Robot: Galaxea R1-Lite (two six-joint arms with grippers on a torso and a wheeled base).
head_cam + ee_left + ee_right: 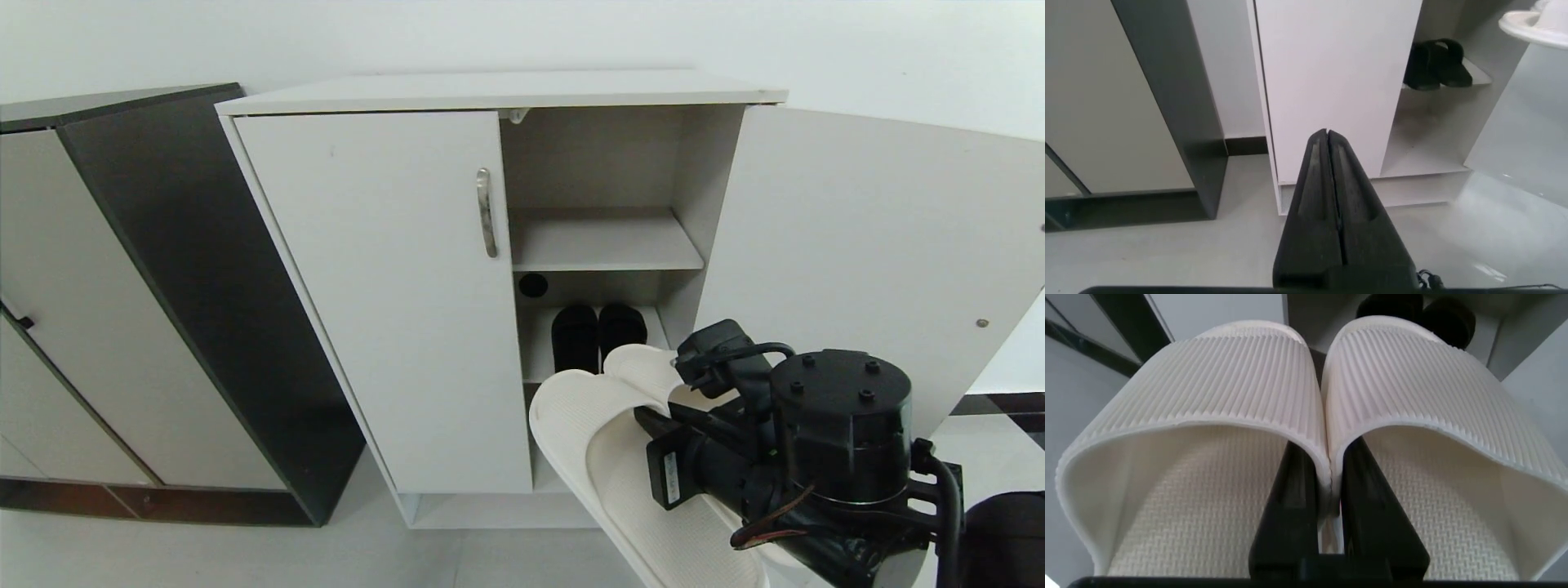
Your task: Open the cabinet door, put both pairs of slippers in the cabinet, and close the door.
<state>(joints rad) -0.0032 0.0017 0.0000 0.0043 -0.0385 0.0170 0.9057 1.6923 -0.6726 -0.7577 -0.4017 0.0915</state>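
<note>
Right claw (1327, 486) clamps the white slippers' (1241, 384) inner edges; black slippers (575, 336) already sit inside the open cabinet (490, 86), so I reckon placing this pair and shutting the door (857, 245) remain

Two white slippers (575, 412) before open cabinet (367, 286)

Cabinet door (865, 269) open — black slippers (598, 335) side by side inside, white slippers (571, 412) gripped outside.

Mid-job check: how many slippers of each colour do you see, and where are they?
Black slippers: 2, on a shelf inside the cabinet.
White slippers: 2, pinched together in the right gripper.
Total: 4 slippers.
</note>
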